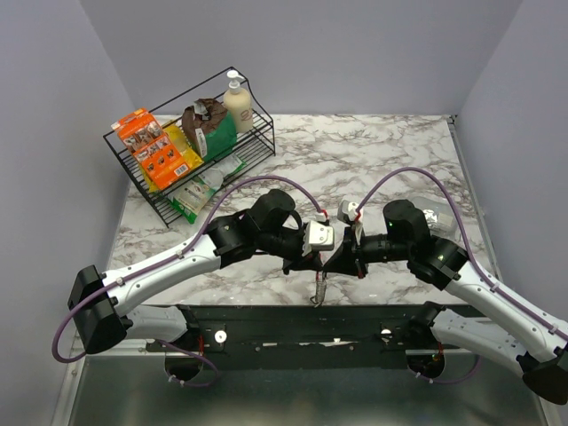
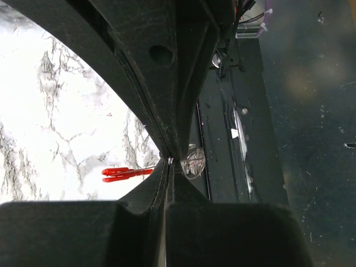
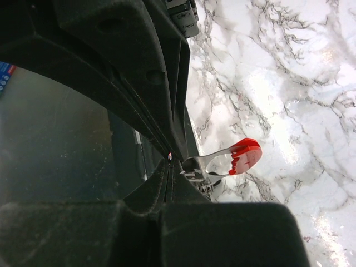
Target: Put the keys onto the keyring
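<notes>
Both arms meet tip to tip over the table's (image 1: 373,151) near edge, jaws pinched shut. My right gripper (image 3: 170,159) clamps the keyring (image 3: 214,158), its red clip (image 3: 245,154) jutting sideways and its chain (image 1: 319,291) dangling below. My left gripper (image 2: 169,162) sits closed against a small round piece (image 2: 194,162); key or not, I cannot tell.

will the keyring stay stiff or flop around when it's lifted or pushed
Likely floppy: the keyring trails a silvery chain that hangs slack under the right claw. Probably light, since a fingertip pinch alone seems to carry it. The red clip looks rigid, so it may swing rather than bend.
</notes>
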Controlling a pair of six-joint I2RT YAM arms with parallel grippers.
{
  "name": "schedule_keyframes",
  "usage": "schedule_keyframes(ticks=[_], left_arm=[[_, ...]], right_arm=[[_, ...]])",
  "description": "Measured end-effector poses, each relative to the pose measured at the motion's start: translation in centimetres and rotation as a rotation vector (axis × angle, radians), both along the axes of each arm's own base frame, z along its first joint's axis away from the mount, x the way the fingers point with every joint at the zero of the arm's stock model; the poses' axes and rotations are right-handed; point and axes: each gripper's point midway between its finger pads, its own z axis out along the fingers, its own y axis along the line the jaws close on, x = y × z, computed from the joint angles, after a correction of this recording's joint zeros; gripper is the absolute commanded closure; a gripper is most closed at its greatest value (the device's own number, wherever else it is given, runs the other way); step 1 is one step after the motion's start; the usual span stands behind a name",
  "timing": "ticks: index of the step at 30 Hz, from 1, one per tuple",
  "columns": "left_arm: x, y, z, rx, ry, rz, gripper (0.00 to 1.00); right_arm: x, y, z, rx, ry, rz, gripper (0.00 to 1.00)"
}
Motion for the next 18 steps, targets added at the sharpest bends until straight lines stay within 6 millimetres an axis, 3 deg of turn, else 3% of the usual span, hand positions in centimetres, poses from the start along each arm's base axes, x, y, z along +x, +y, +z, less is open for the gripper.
schedule_keyframes(ticks=[6, 10, 12, 15, 18], left_arm=[[-0.01, 0.1, -0.01, 0.004, -0.006, -0.004, 1.0], [0.04, 0.21, 0.12, 0.003, -0.014, -0.001, 0.75], [0.11, 0.26, 0.19, 0.004, -0.019, 0.003, 0.73], [0.1, 0.36, 0.24, 0.009, -0.019, 0.005, 0.79], [0.1, 0.37, 0.4, 0.008, -0.02, 0.004, 0.93]], right_arm=[[0.03, 0.01, 0.04, 0.001, -0.002, -0.001, 1.0], [0.09, 0.06, 0.13, 0.005, -0.006, -0.001, 1.0], [0.12, 0.09, 0.18, 0.007, -0.008, -0.001, 1.0], [0.12, 0.08, 0.18, 0.007, -0.009, -0.001, 1.0], [0.13, 0.08, 0.18, 0.007, -0.009, -0.002, 1.0]])
